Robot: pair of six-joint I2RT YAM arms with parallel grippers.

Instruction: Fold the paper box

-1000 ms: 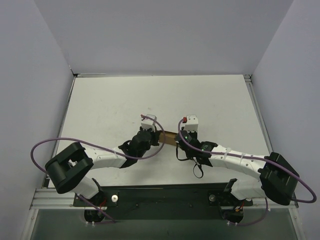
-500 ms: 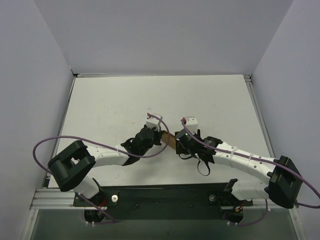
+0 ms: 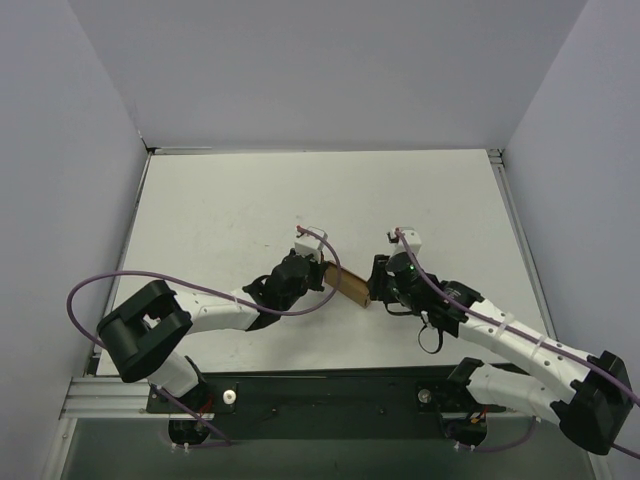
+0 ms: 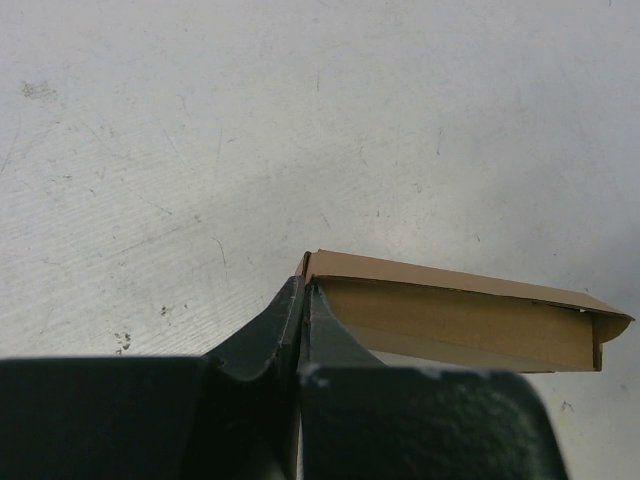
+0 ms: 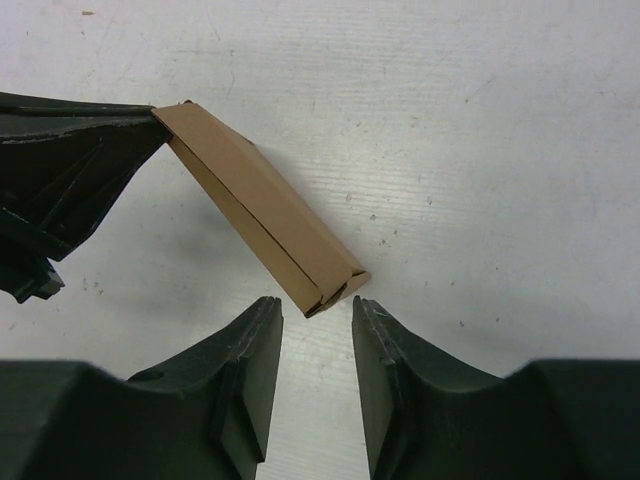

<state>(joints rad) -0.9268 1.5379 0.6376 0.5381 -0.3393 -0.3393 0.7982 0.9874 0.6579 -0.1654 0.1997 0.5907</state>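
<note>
The paper box (image 3: 349, 285) is a narrow brown cardboard piece, folded into a long flat shape, lying between the two grippers at mid-table. My left gripper (image 3: 322, 275) is shut on its left end; in the left wrist view the fingertips (image 4: 303, 292) pinch the box (image 4: 460, 320) at its near corner. My right gripper (image 3: 378, 290) is open just off the box's right end. In the right wrist view the box (image 5: 265, 215) runs up-left from the open gripper (image 5: 317, 310), its end just beyond the fingertips and not touched.
The white table (image 3: 220, 210) is bounded by grey walls at the back and sides. Purple cables (image 3: 90, 285) loop from both arms. A black base rail (image 3: 330, 395) runs along the near edge.
My right gripper has let go of the box and drawn back to the right. The box now shows longer between the grippers. The left gripper keeps its hold.
</note>
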